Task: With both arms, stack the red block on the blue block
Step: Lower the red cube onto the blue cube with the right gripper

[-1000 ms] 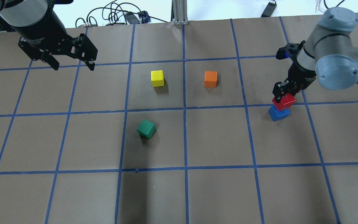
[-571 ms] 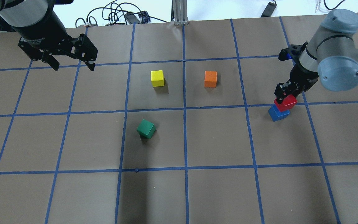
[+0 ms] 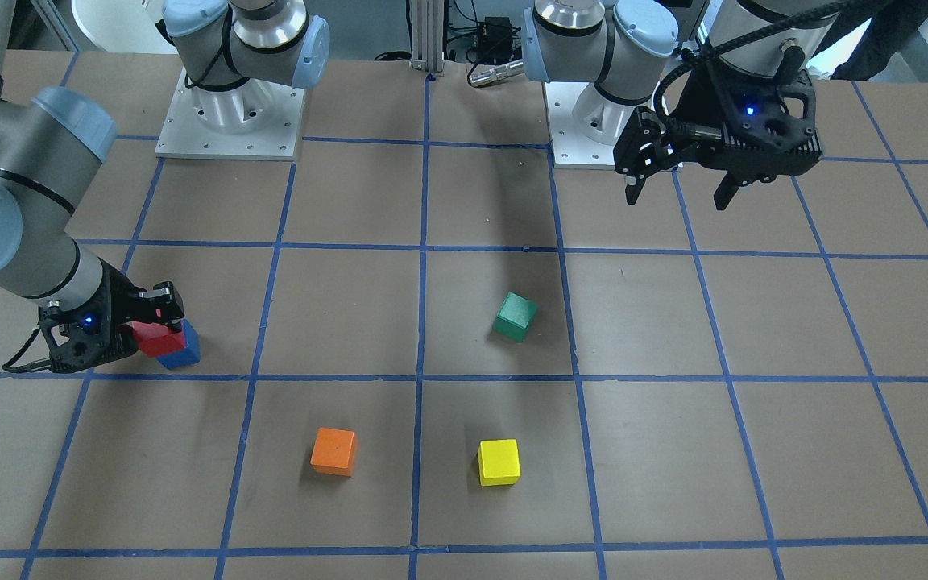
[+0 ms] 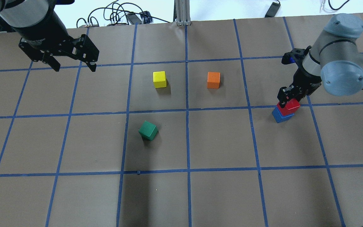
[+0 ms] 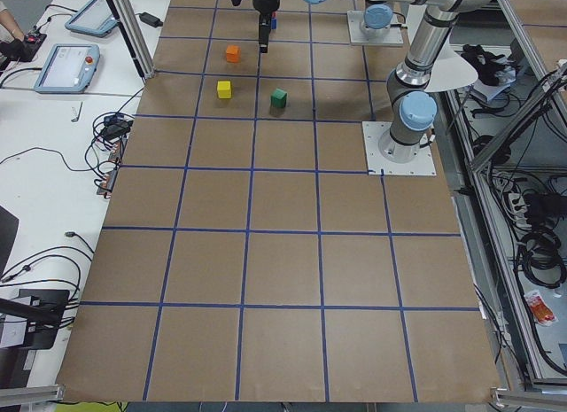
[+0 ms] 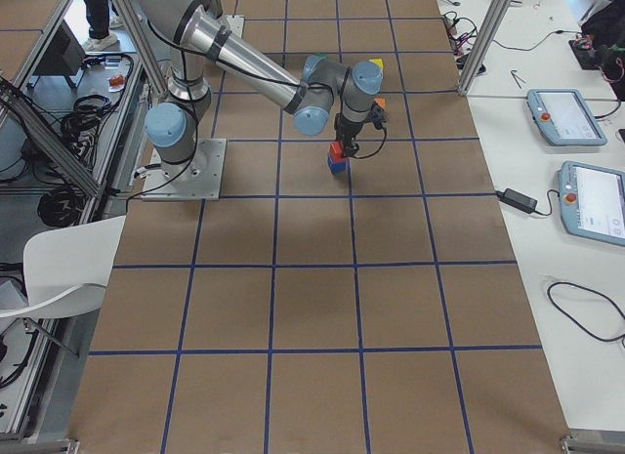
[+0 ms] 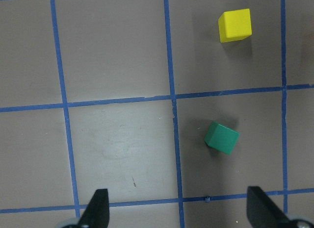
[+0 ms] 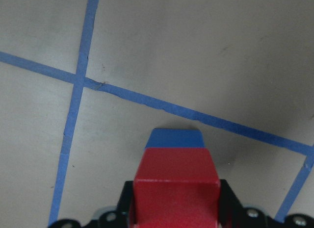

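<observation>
Vs. 1 s ago the right gripper (image 4: 288, 98) is lower. The small matte bright-red cube (image 4: 290, 106) in it is down w/ it, closer onto the small matte royal-blue cube (image 4: 282, 115). The left gripper (image 4: 74, 67) and the other cubes are in the same pos. as before.

The right gripper's two black fingers press on opposite side faces of the red cube, i.e. it pinches this cube. The red cube is btw. the fingertips and the blue cube is directly under it, so under the gripper too. In the right wrist view only a thin strip of blue shows beyond the red cube's far edge, so the two are nearly aligned. The red cube looks to rest on the blue one, but if contact is full I cannot tell. The blue cube stands on the brown paper table (image 4: 219, 142) w/ blue tape grid, near a tape line.

The left gripper hangs above the table w/ fingers spread wide and nothing btw. them. In its wrist view a green matte cube (image 7: 222, 138), turned approx. diagonal to the grid, lies ahead of the fingertips, nearer to the finger on that view's right. A yellow matte cube (image 7: 235, 25) is farther ahead on the same side. An orange matte cube (image 4: 213, 80) lies btw. the two grippers, nearer to the right gripper and well apart from both.
</observation>
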Motion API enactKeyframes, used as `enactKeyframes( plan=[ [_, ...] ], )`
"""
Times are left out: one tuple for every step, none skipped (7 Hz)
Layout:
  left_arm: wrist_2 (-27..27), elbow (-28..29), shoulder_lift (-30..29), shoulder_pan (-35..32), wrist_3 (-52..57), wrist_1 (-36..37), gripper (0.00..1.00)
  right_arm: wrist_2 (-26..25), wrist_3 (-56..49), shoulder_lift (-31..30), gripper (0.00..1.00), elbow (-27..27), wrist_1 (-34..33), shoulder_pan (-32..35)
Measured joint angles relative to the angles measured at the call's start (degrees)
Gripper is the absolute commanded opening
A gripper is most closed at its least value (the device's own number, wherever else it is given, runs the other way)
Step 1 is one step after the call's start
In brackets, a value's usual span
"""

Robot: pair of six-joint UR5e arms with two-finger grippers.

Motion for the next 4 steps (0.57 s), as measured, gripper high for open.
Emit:
enactKeyframes(
  plan=[
    [0.02, 0.04, -0.04, 0.0, 0.0, 0.0, 1.0, 0.0, -0.01, 0.04, 1.0, 0.02, -0.2, 0.0],
    [0.04, 0.12, -0.11, 0.0, 0.0, 0.0, 1.0, -0.04, 0.06, 0.07, 1.0, 0.04, -0.28, 0.0],
    [0.04, 0.14, -0.14, 0.0, 0.0, 0.0, 1.0, -0.13, 0.15, 0.07, 1.0, 0.04, -0.29, 0.0],
    [0.05, 0.16, -0.15, 0.0, 0.0, 0.0, 1.0, -0.23, 0.21, 0.06, 1.0, 0.05, -0.1, 0.0]
  ],
)
